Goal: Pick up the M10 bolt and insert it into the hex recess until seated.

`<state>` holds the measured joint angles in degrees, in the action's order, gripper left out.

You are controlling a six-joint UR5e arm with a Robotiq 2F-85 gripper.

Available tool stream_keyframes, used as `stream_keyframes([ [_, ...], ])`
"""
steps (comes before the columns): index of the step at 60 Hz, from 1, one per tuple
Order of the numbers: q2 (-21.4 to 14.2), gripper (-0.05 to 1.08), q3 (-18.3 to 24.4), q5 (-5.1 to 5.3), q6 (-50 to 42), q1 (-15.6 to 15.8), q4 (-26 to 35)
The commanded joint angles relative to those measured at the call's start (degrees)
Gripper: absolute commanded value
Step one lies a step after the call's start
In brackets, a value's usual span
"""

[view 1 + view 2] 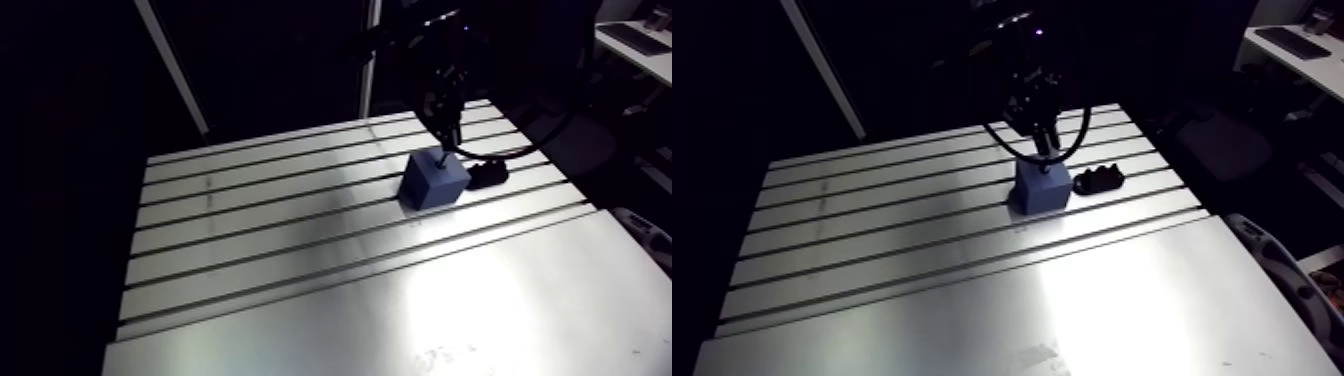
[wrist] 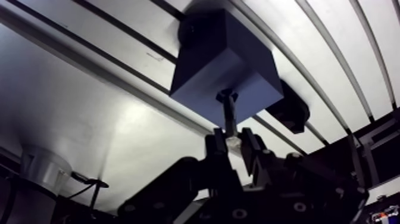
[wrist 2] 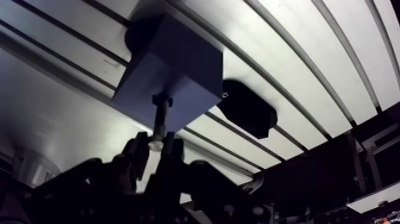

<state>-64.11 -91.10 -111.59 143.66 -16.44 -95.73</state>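
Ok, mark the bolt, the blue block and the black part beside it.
bolt (image 2: 228, 116): wrist view, on its shank.
blue block (image 2: 223, 62): wrist view, on the face the bolt enters.
black part (image 3: 247, 110): wrist view, middle of its body.

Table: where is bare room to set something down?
Bare: the wide table stretch nearer the camera than the blue block, and the rows on its side away from the black object. Crowded: at the block, where the gripper holds the bolt.
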Motion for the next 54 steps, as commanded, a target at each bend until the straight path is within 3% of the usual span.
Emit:
stream_keyframes([
  [1, 0.0, 0.95, 0.0, 0.01, 0.0, 0.0, -0.1],
  [54, 0.2, 0.95, -0.2, 0.27, -0.1, 0.1, -0.6],
])
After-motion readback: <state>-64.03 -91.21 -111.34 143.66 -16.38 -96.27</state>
